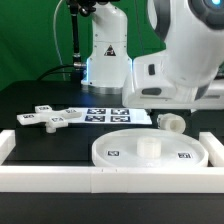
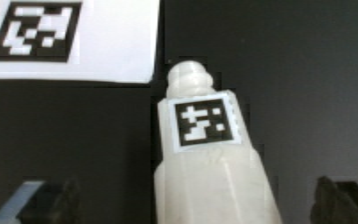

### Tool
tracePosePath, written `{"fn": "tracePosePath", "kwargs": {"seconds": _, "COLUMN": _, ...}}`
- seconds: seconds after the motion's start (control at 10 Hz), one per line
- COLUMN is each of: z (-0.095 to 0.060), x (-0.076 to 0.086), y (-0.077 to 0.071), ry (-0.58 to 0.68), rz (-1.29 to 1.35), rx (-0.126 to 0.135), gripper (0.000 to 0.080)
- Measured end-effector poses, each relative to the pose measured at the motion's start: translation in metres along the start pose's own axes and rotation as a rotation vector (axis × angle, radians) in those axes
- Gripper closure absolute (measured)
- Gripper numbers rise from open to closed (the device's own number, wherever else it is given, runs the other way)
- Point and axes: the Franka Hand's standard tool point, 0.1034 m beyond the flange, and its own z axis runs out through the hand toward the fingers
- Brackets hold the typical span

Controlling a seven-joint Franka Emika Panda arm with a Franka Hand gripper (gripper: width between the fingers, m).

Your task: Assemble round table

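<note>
nothing looks joined yet: the round disc [image 1: 150,160] lies alone by the border wall [image 1: 60,178], the cross-shaped piece [image 1: 50,118] well apart, and the gripper [image 2: 194,203] hangs spread wide astride the post [image 2: 202,140] lying beside the marker board [image 2: 69,40], not yet gripping it

- A robotics lab bench, set up as a test rig.
- A white robot arm [image 1: 185,50] stands at the back of the bench, with a warning triangle [image 1: 111,50] on its base.
- The black table [image 1: 40,100] is fenced by a low white wall [image 1: 50,178].
- The marker board [image 1: 112,113] lies flat on the table.
- The white plastic disc [image 1: 180,155] and cross piece [image 1: 50,118] carry small black-white square tags.
- The wrist view shows one such tag [image 2: 202,120] close up on a white part [image 2: 208,185].
- A plain green backdrop [image 1: 30,40] hangs behind.
</note>
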Motion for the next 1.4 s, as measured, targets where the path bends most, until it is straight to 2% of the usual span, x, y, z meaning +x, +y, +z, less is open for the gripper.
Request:
{"fn": "tracePosePath", "kwargs": {"seconds": 0.2, "z": 0.005, "x": 0.004, "y": -0.001, "ry": -0.028, "rz": -0.002, "rx": 0.000, "gripper": 0.0151}}
{"fn": "tracePosePath", "kwargs": {"seconds": 0.5, "z": 0.013, "x": 0.012, "y": -0.004, "ry": -0.006, "rz": -0.003, "rx": -0.002, "gripper": 0.0151}}
{"fn": "tracePosePath", "kwargs": {"seconds": 0.8, "z": 0.019, "x": 0.012, "y": -0.004, "ry": -0.009, "rz": -0.002, "rx": -0.003, "gripper": 0.0151}}
{"fn": "tracePosePath", "kwargs": {"seconds": 1.0, "z": 0.020, "x": 0.012, "y": -0.004, "ry": -0.009, "rz": -0.002, "rx": -0.003, "gripper": 0.0398}}
{"fn": "tracePosePath", "kwargs": {"seconds": 1.3, "z": 0.017, "x": 0.012, "y": -0.002, "ry": -0.004, "rz": -0.017, "rx": -0.001, "gripper": 0.0394}}
{"fn": "tracePosePath", "kwargs": {"seconds": 1.4, "z": 0.012, "x": 0.007, "y": -0.002, "ry": -0.012, "rz": -0.022, "rx": -0.004, "gripper": 0.0394}}
